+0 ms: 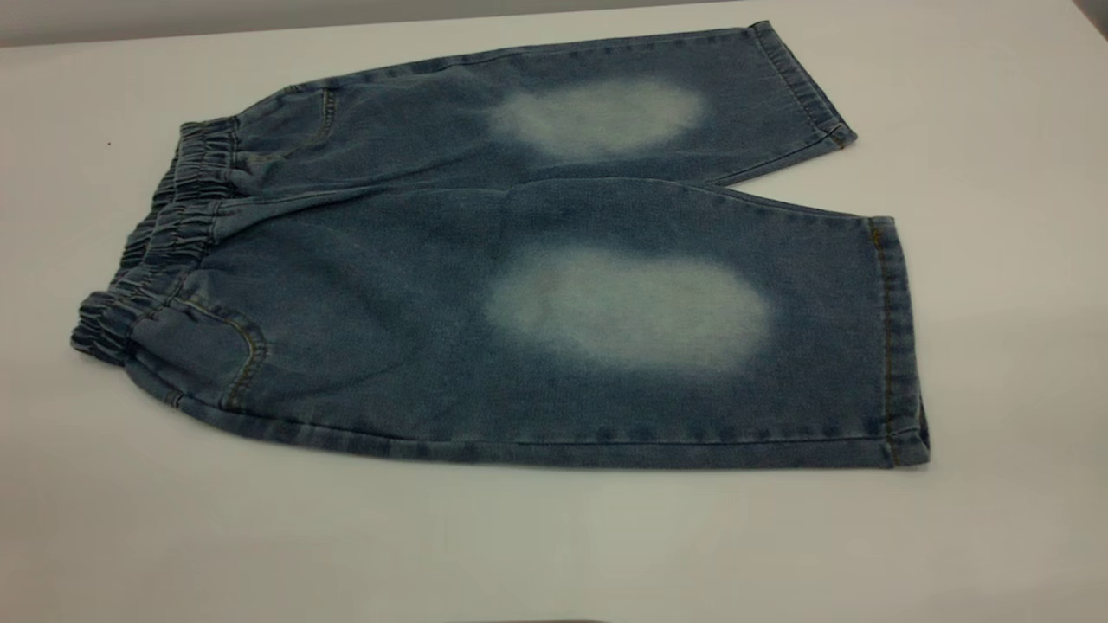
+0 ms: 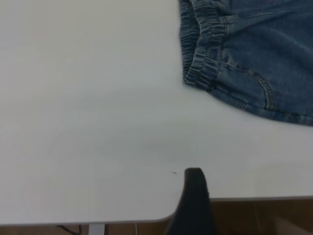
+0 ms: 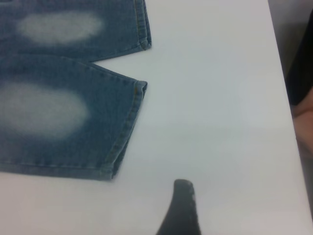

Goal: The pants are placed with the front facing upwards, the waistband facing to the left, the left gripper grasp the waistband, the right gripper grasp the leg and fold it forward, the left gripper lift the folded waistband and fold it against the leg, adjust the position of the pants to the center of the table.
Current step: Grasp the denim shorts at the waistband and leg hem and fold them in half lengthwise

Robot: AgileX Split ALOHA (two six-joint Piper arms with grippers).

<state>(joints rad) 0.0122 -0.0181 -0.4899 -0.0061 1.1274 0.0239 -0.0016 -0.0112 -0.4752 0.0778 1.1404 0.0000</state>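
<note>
Bench [image 1: 554,554] carries one pants [image 1: 415,303], flat, two legs; both tools off them, openness unclear.

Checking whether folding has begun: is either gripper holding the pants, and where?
Nothing is held. The pants lie flat; the left gripper and right gripper are both off the cloth.

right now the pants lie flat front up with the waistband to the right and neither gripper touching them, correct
Not quite: the exterior view shows the waistband at the left, not the right. The pants do lie flat, front up, and neither the left gripper nor the right gripper touches them.
</note>
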